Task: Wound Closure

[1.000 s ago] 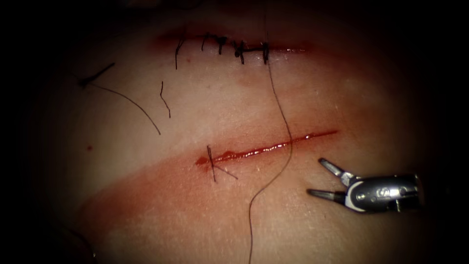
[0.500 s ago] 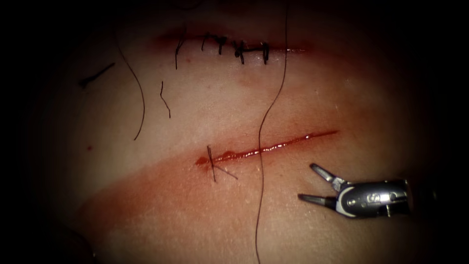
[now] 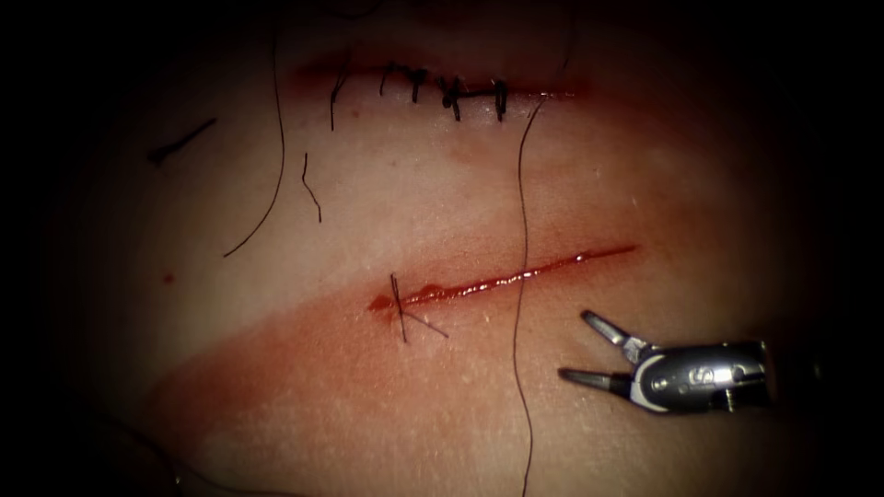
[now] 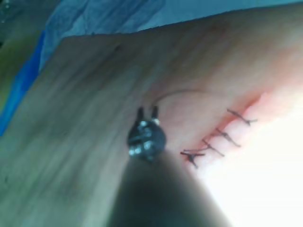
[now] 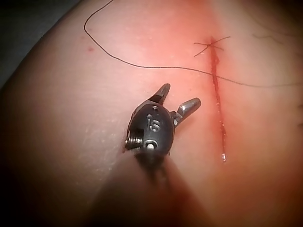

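Pale pink slab of pork-belly tissue (image 3: 645, 166).

- Open cut (image 3: 516, 276): thin red slit running slantwise, its right end higher. It glistens with red fluid (image 3: 433, 294), which pools toward its left end. One dark stitch (image 3: 399, 308) crosses the cut at that left end, with short tails splayed on the skin. The right wrist view shows the same cut (image 5: 218, 104) and stitch (image 5: 209, 46).
- Second, sutured cut (image 3: 442, 90), farther up the tissue: a row of dark stitches holds it closed. The left wrist view shows the row (image 4: 218, 137).
- Long thin black thread (image 3: 520, 184): loose on the surface. It runs down from the sutured cut, crosses the open cut near its middle, and goes on to the frame's lower edge. In the right wrist view the thread (image 5: 142, 66) lies beyond the claw tips, apart from them.
- Another curved dark strand (image 3: 273, 166) lies well to the left.
- Short cut thread ends (image 3: 184, 140) and (image 3: 311, 189) lie on the left part of the tissue.
- Right arm's silver claw (image 3: 575, 345): spread wide and pinching nothing. It sits just below the cut's right half, with its tips pointing left. It is seen close in the right wrist view (image 5: 181, 93).
- Left arm's dark claw (image 4: 147, 112): over the tissue beside the sutured row. A fine thread arcs away from its tip. Whether it is spread or pinching, I cannot tell.
- Blue cloth (image 4: 23, 80) lies past the tissue's edge.
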### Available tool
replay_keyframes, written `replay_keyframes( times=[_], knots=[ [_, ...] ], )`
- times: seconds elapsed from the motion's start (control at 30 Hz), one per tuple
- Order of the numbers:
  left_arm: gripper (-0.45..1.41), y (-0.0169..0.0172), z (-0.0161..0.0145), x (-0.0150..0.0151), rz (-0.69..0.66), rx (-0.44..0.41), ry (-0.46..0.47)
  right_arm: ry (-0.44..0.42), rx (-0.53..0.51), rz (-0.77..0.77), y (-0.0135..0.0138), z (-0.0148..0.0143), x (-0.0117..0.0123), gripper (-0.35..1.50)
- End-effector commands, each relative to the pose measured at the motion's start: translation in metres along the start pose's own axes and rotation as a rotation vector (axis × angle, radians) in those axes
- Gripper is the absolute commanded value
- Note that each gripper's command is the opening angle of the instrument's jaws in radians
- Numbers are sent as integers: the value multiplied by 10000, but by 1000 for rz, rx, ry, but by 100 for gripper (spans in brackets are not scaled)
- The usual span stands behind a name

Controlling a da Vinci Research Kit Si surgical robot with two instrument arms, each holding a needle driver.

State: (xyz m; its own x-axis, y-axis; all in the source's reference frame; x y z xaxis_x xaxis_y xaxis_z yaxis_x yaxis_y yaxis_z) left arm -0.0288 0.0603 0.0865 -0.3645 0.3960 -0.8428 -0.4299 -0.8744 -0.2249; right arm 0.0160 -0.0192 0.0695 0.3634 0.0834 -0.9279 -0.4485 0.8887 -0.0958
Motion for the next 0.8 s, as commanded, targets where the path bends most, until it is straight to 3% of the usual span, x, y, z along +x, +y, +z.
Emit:
replay_keyframes(
  times=[0.03, 0.2, 0.67, 0.8],
  knots=[
    [109, 3, 0, 0, -20, -8, -1, 0, 3, 3, -10, 3, -4, 142],
    [119, 47, -39, -15, -51, -71, 0, -1, 2, 3, -9, 4, -4, 143],
    [119, 211, -226, -100, -30, -282, 32, 7, 9, 10, -12, 13, -2, 143],
    [119, 259, -267, -121, -46, -332, 42, 11, 12, 11, -14, 18, 0, 143]
  ],
)
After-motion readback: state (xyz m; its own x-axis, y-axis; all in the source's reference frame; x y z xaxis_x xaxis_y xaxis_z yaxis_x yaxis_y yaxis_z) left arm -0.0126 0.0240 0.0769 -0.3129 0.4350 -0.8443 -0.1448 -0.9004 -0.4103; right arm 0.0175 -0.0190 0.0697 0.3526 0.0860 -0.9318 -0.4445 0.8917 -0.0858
